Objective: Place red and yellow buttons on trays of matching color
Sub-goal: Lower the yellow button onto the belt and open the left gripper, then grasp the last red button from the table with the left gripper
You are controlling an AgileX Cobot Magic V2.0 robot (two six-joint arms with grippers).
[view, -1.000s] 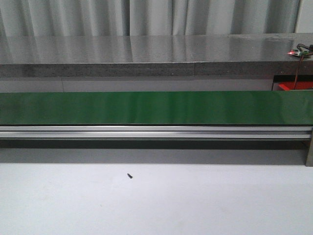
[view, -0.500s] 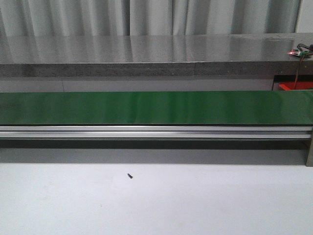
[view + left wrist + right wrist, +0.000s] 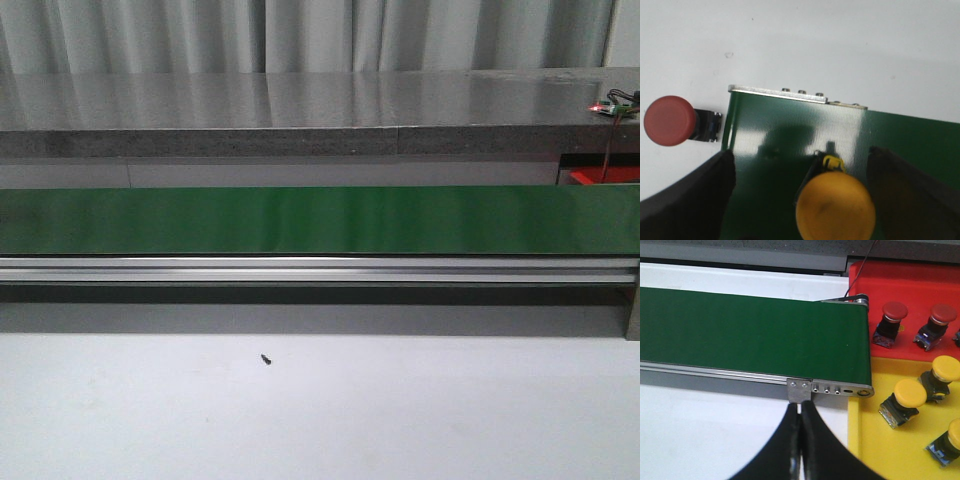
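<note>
Grey curtains hang behind a white bench carrying a green belt. At the belt's end, the left pincer hangs released around a yellow button; it should close squarely on the cap, clear of the red button lying off the belt's corner. The right pincer is clenched empty beside the red tray and yellow tray, both already crowded.

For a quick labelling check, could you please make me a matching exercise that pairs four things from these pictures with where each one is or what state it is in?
Things
1. yellow button
2. red button
3. right end effector
4. small dark screw

Places or states
A. on the white surface, just off the end of the green belt
B. alone on the white table, in front of the conveyor
C. on the green belt, between the open left end effector's fingers
D. fingers closed together, holding nothing

Pairs: 1-C, 2-A, 3-D, 4-B
</note>
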